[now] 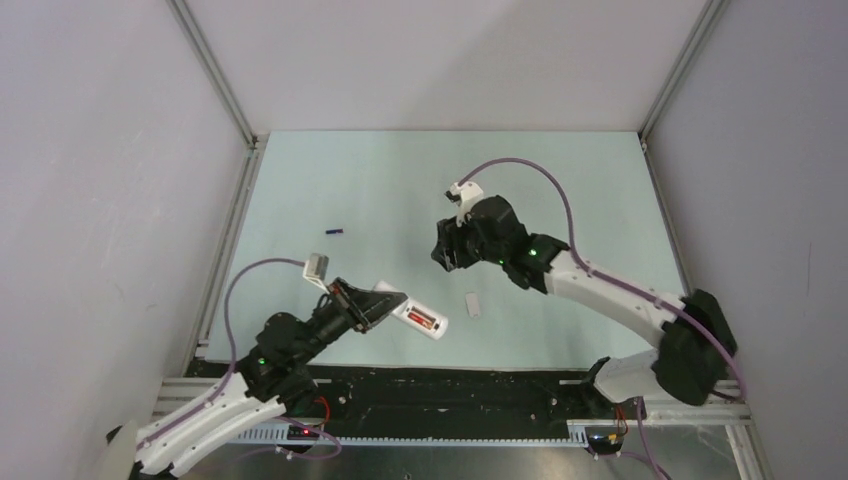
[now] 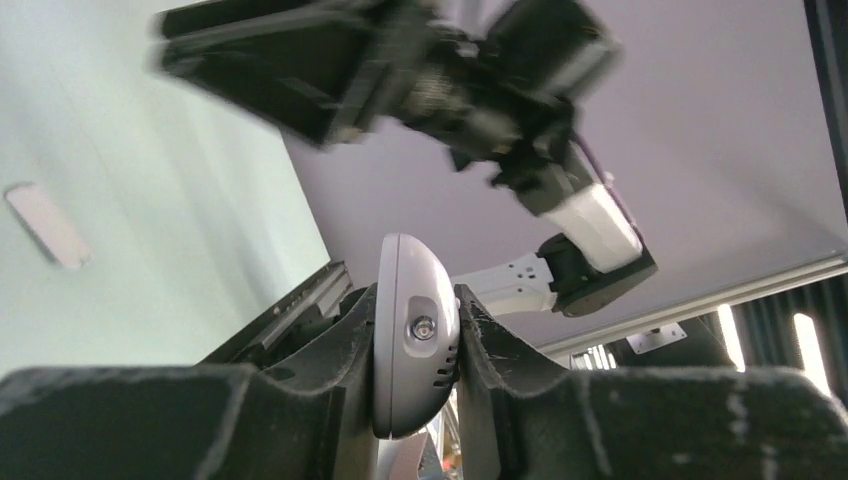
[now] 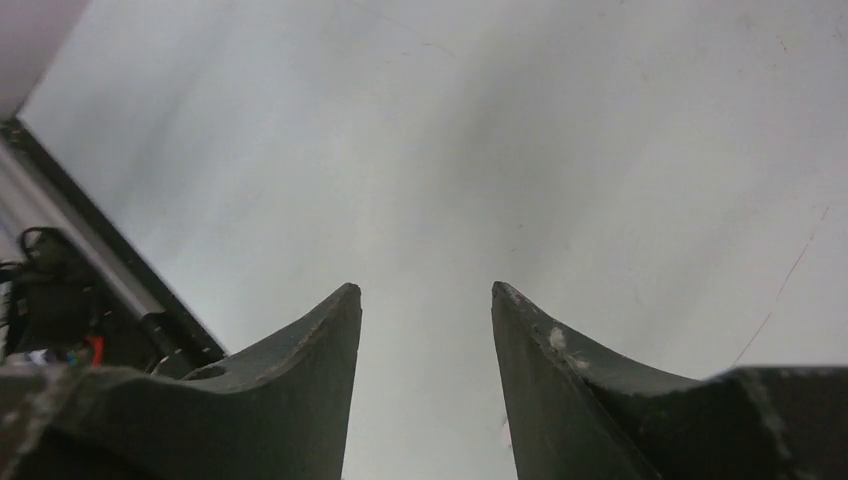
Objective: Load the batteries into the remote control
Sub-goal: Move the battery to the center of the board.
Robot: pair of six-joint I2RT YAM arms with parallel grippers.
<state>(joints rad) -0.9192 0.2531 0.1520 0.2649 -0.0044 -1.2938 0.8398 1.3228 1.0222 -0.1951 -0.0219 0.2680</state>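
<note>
Black rail (image 1: 450, 385) along near edge; matte pale-green table (image 1: 560, 180), grey walls. Leftward, dark blue battery (image 1: 335, 232) lies alone. Left gripper (image 1: 383, 303) clenched on smooth white remote control (image 1: 408, 311), cylindrical red-orange battery (image 1: 420, 320) in its bay. Right gripper (image 1: 447, 256) released, empty.

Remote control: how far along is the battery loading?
One in: the red-orange battery lies in the open bay of the remote control. In hand: the left gripper clamps the remote control; the right gripper is open and empty. Left: the dark blue battery lies on the table, and the white cover plate is off.
</note>
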